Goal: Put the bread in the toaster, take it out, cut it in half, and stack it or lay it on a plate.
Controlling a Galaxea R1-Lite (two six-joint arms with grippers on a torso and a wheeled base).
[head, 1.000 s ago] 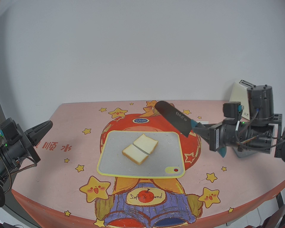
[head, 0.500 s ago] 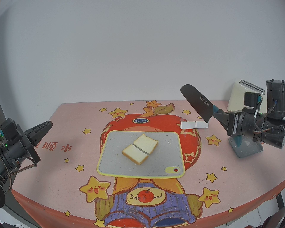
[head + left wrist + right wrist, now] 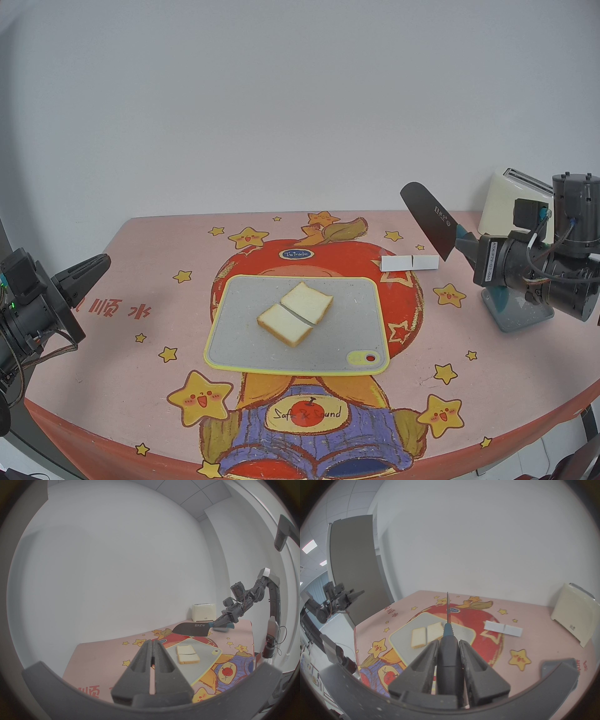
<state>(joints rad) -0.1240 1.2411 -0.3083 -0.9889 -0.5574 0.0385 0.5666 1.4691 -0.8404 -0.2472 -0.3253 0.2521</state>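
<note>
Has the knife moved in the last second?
Yes. The knife has swung right and up, away from the cutting board, toward the toaster.

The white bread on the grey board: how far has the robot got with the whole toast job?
Done: the white bread slice lies cut into two halves, side by side on the grey yellow-rimmed cutting board. In hand: the right gripper is shut on the black-bladed, teal-handled knife, held raised near the grey stand. Left: probably setting the knife down, then putting the halves on a plate.
</note>
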